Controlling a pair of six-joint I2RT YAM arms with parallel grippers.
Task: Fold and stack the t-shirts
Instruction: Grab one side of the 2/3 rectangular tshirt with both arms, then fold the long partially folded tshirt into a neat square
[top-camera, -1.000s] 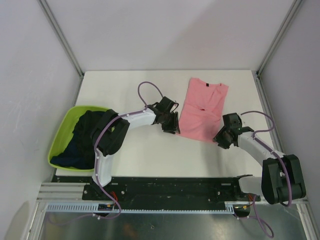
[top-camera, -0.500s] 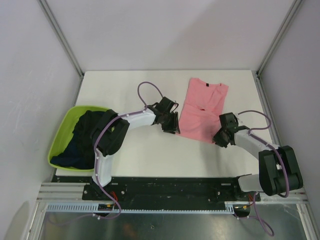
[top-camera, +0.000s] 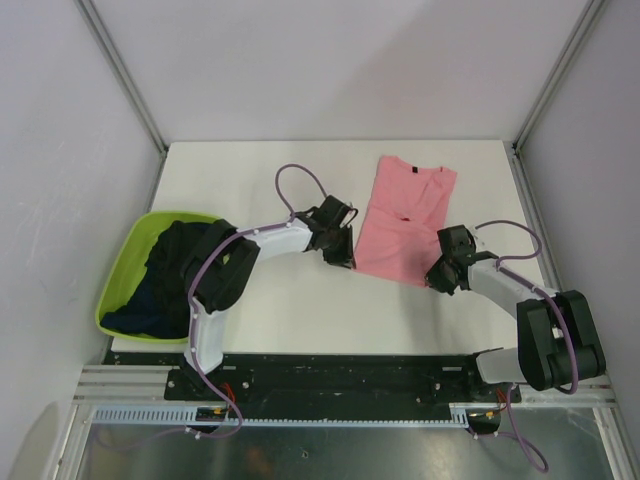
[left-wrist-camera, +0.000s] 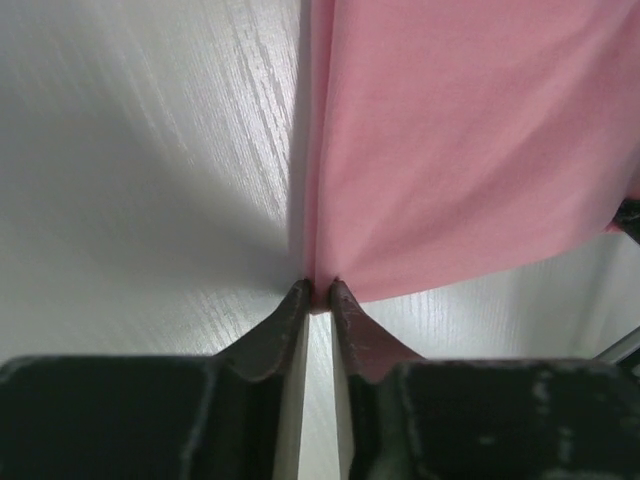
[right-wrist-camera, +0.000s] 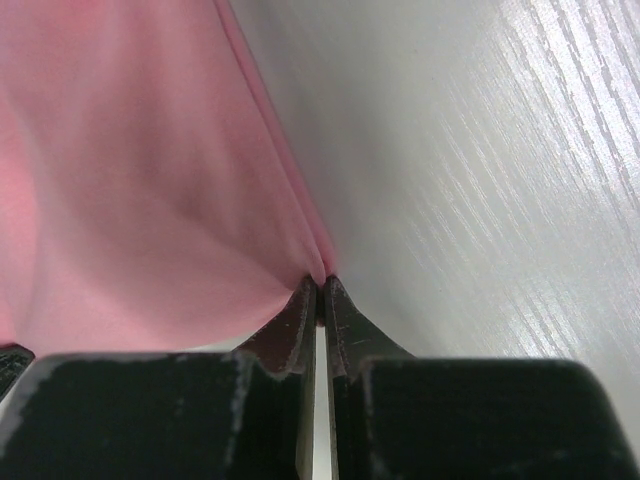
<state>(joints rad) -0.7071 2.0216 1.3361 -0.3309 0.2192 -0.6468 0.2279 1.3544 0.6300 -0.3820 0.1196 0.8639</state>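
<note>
Left pincer (left-wrist-camera: 319, 292) and right pincer (right-wrist-camera: 320, 285) are each nipped together on a near hem corner of the salmon-pink t-shirt (top-camera: 405, 225), lying flat on the worktop (top-camera: 250, 170). The left bite looks thin, perhaps one layer only; lifting could slip it, skewing the fold.

Three cameras, one table (top-camera: 300, 320).
The top view looks steeply down from the near edge; wrist views sit close behind the left gripper (left-wrist-camera: 318, 292) and right gripper (right-wrist-camera: 320, 286), sharing the hem of the pink t-shirt (top-camera: 405, 225).
</note>
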